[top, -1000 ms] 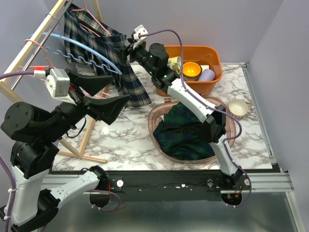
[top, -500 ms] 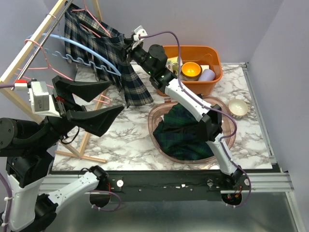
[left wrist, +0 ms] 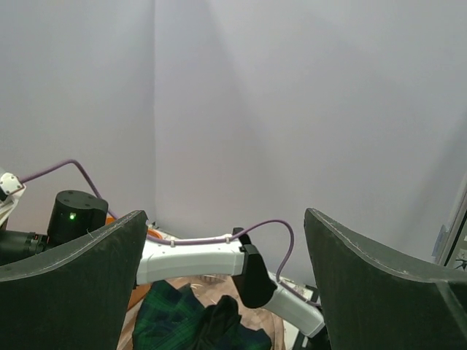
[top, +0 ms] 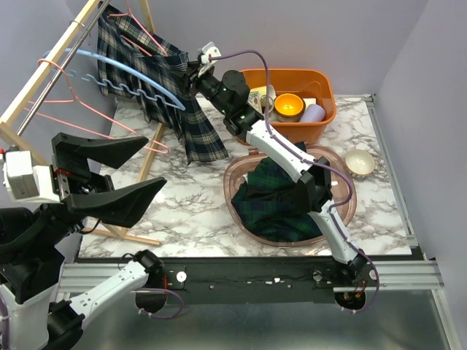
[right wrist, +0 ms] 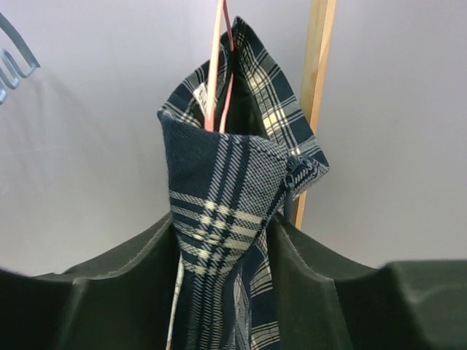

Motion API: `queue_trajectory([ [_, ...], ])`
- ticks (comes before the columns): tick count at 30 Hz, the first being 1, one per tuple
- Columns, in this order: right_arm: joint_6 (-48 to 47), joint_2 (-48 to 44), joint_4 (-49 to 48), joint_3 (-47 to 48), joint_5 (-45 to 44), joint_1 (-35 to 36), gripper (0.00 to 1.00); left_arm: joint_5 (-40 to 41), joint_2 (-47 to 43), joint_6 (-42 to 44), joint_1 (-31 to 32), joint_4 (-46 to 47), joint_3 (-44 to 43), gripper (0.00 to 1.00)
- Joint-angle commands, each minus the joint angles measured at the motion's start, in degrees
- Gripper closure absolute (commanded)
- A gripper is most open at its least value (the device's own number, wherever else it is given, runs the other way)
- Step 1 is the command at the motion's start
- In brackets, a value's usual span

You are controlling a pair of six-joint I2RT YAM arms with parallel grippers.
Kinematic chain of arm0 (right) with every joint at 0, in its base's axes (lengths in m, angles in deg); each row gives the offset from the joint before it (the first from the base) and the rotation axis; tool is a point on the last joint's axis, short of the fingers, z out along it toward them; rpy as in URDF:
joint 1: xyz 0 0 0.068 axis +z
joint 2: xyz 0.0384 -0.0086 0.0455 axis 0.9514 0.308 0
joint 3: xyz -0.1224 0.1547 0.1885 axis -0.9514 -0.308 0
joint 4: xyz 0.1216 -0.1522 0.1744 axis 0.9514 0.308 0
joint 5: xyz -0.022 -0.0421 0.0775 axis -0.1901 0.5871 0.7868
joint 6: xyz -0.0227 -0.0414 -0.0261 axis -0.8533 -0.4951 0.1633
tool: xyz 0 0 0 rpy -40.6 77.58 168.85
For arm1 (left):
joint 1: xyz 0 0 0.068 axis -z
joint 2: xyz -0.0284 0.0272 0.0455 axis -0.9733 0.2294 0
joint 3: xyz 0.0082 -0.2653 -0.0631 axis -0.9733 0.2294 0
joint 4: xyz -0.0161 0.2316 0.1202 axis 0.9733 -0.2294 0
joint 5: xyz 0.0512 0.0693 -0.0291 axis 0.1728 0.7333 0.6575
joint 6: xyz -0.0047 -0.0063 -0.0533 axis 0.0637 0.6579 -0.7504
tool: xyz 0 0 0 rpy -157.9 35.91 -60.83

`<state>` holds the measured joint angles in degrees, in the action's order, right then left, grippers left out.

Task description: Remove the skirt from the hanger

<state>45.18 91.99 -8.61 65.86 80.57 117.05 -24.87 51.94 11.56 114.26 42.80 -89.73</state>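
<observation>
Nearest, the left tool (top: 157,162) hangs over the near left of the tabletop (top: 190,211), spread fully and empty. Farther back, the right tool (right wrist: 222,233) is closing around a fold of the plaid skirt (right wrist: 219,182), which hangs on the pink hanger (right wrist: 216,73) at the wooden rack (right wrist: 319,73). The grasp is not yet made. Next, the waistband probably needs drawing off the hanger's end without dragging the hanger along.
</observation>
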Motion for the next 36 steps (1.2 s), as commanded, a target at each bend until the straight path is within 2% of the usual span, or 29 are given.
queue_trajectory([
  [1, 1.2, 1.5, -2.3, 2.4, 0.5, -0.3, 0.55, -1.2, -2.4, 0.0, -0.1, 0.6, 1.3, 0.01],
  [3, 1.0, 1.1, -2.3, 2.4, 0.5, -0.3, 0.62, -0.5, -3.0, 0.5, -0.1, 0.2, 1.4, 0.01],
  [4, 0.9, 0.7, -2.3, 2.3, 0.6, -0.3, 0.72, -0.4, -3.3, 0.8, -0.1, 0.1, 1.3, 0.01],
  [9, 1.8, -2.1, -4.1, 0.5, 1.7, -0.3, 0.88, 0.5, -4.0, 2.2, -0.1, -1.2, 0.6, 0.01],
  [10, 2.4, -2.6, -4.2, 0.5, 2.6, -0.3, 0.97, 1.0, -4.2, 2.3, -0.2, -1.5, 0.5, 0.01],
  [11, 2.7, -3.3, -4.4, 0.4, 2.8, -0.3, 0.99, 1.4, -4.2, 2.6, 0.0, -2.1, 0.3, 0.01],
  [19, 8.4, -4.8, -7.4, 0.9, 6.4, -0.2, 0.99, 4.3, -4.5, 4.6, -0.1, -4.4, 0.1, 0.01],
  [30, 8.0, -4.5, -12.4, 3.4, 3.2, -0.3, 0.99, 4.9, -4.2, 7.9, -0.1, -9.7, 1.7, 0.01],
  [36, 7.7, -6.4, -15.4, 1.1, 3.3, -0.3, 0.99, 5.3, -4.3, 8.4, -0.1, -9.8, 2.2, 0.01],
])
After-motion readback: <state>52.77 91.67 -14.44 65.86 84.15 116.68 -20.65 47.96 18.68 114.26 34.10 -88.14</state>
